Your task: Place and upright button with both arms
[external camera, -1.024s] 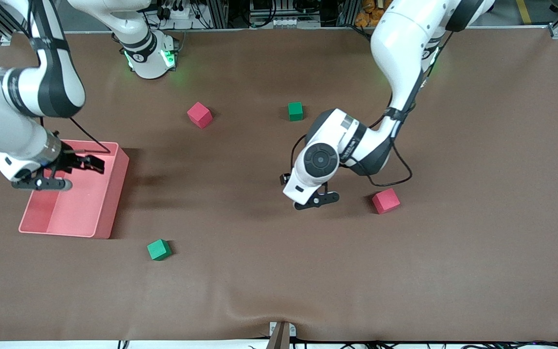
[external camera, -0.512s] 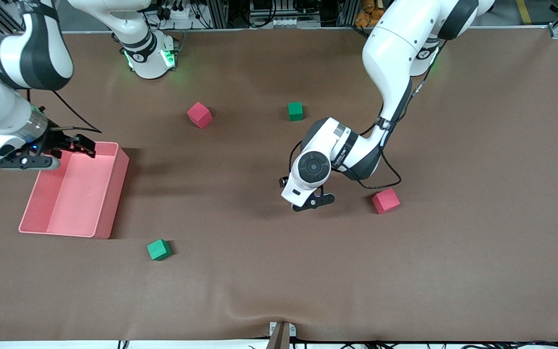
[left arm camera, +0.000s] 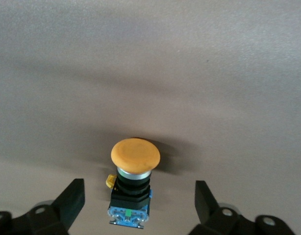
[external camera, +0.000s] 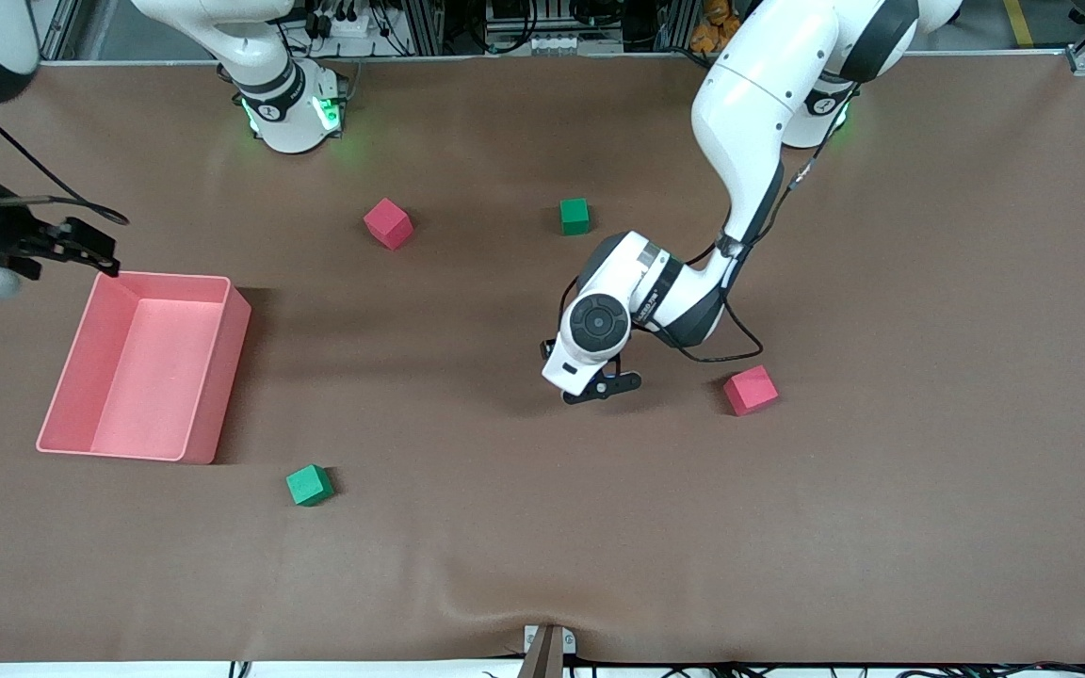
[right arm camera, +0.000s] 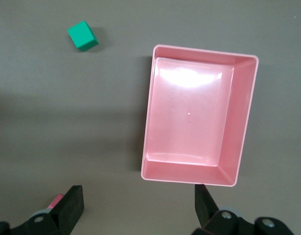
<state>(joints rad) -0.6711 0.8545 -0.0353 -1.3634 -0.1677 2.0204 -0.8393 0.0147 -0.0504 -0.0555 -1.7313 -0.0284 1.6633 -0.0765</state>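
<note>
The button [left arm camera: 135,155] shows only in the left wrist view: a round orange cap on a black body with a blue end. It appears to lie on its side on the brown table, cap pointing away from the wrist. My left gripper [left arm camera: 139,197] is open, with one finger on each side of the button's body and a gap to both. In the front view the left gripper [external camera: 603,387] is low over the table's middle and its wrist hides the button. My right gripper [external camera: 90,250] is open and empty, up in the air by the pink bin's [external camera: 215,377] farther edge.
On the table lie two pink-red cubes [external camera: 388,223] [external camera: 751,390] and two green cubes [external camera: 574,216] [external camera: 308,485]. The right wrist view looks down on the empty pink bin [right arm camera: 149,122] and a green cube [right arm camera: 83,35].
My right gripper has risen from over the pink bin and drawn back toward the right arm's end of the table. The left gripper has shifted slightly over the table's middle.
</note>
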